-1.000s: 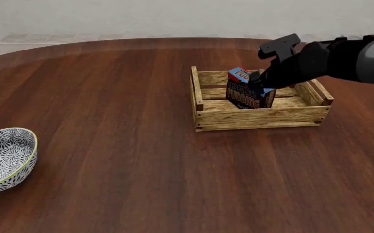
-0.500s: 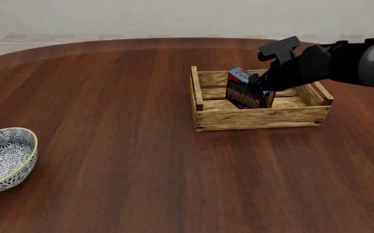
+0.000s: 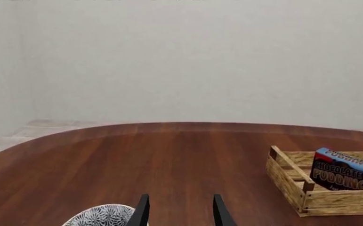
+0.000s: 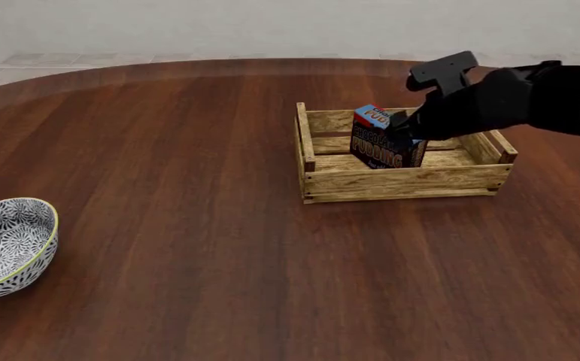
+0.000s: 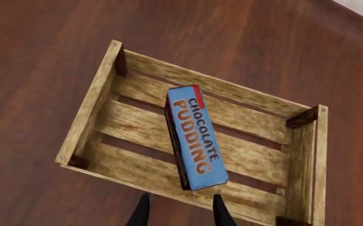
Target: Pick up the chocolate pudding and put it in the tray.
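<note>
Right arm's parted fingers (image 5: pixel 177 211) now risen off "CHOCOLATE PUDDING" carton (image 5: pixel 194 136) upright in tray (image 5: pixel 92 111); left fingers (image 3: pixel 177 212) apart.

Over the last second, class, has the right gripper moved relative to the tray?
Yes. In the front view the right gripper and its arm have drawn back slightly toward the right and up, away from the tray, leaving the chocolate pudding inside it.

The right hand (image 4: pixel 402 125) has drawn back off the chocolate pudding (image 4: pixel 383 143), rising slightly rightward.
</note>
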